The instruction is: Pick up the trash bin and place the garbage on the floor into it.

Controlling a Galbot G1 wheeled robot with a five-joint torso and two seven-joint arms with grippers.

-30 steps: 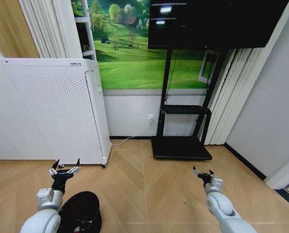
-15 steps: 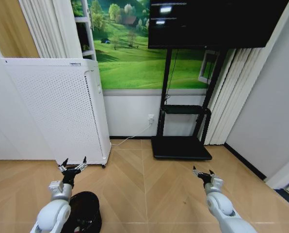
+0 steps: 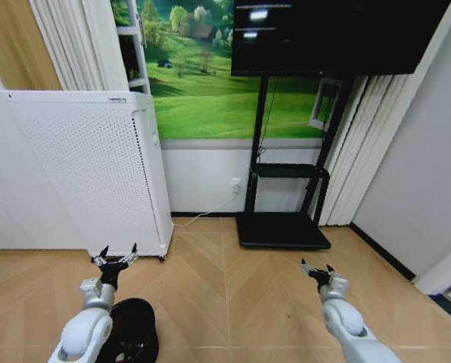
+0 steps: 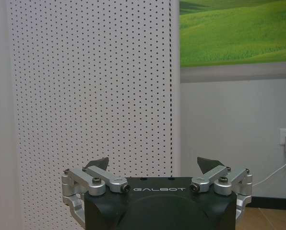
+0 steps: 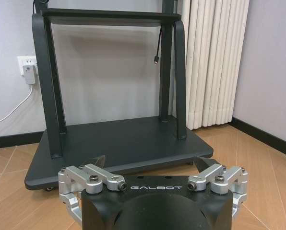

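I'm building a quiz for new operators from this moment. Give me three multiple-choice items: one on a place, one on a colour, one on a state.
1. Where is the small round black mesh trash bin?
A. on the wooden floor beside the left arm
B. on the black TV stand base
C. on top of the white perforated appliance

2. What colour is the wall socket plug's cable?
A. red
B. white
C. green

3. How is the left gripper?
A. shut on the bin
B. shut, empty
C. open, empty

Answers:
1 A: the head view shows it on the floor by that arm.
2 B: a white cable runs down the wall.
3 C: its fingers are spread with nothing between them.
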